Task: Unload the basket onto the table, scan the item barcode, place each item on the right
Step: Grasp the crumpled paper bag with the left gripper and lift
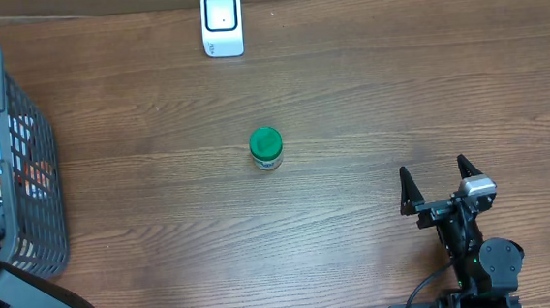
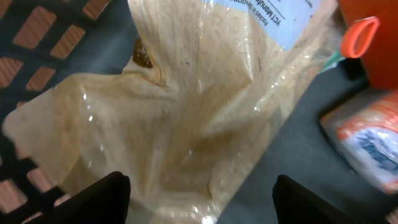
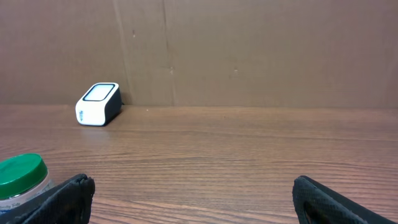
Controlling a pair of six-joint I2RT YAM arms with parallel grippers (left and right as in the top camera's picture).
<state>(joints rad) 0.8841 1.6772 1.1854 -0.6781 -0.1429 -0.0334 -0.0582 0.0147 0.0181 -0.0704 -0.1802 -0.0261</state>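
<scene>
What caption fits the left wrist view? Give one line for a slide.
Left hand open over a clear, tan-filled bag lying in the basket.

— Left arm [image 1: 31, 307]?
— Bent in at the near-left corner, wrist down, with left jaws spread wide.
— Right arm [image 1: 478, 254]?
— Raised at near right, level, with right jaws fully apart, pointing away.
</scene>
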